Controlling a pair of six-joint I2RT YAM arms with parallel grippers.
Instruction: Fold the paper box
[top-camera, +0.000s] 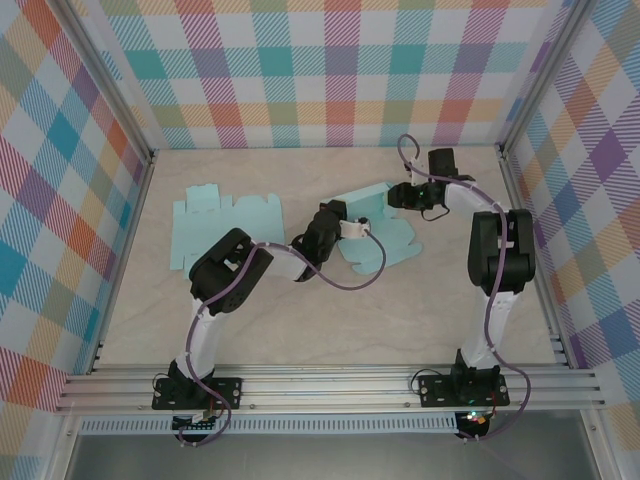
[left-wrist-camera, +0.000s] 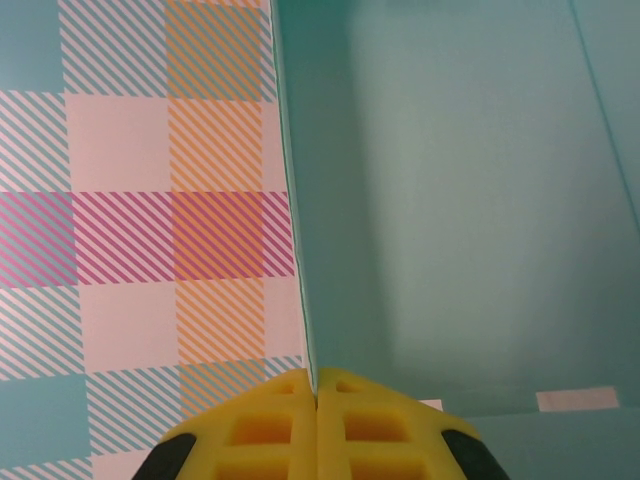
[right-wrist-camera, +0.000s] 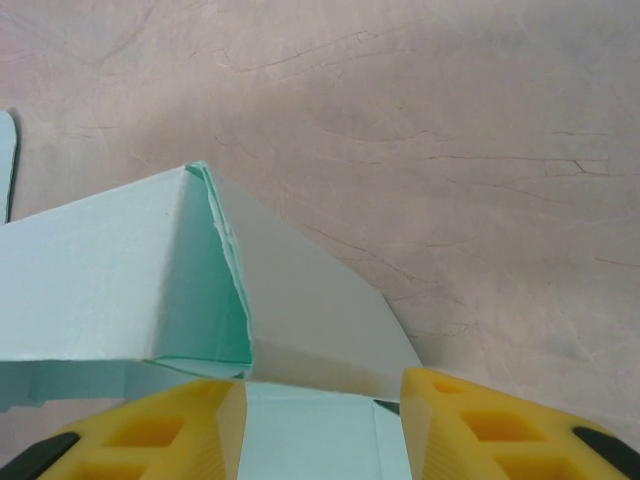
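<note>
Left gripper (left-wrist-camera: 316, 395) pinches box (left-wrist-camera: 450, 200) wall, apparently steadying it; right gripper (right-wrist-camera: 322, 410) half-open, straddling the folded corner (right-wrist-camera: 205, 185), nothing clamped yet.

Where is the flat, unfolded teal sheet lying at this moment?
In the top view, the flat sheet lies on the left half of the table, toward the back wall, left of the left hand and the half-folded box.

Paper box (top-camera: 385, 248) lies right of centre on the table (top-camera: 400, 320). I see the left gripper (top-camera: 358, 228) at its left edge and the right gripper (top-camera: 392, 196) at its far edge. A flat blank (top-camera: 225, 222) lies well left.
</note>
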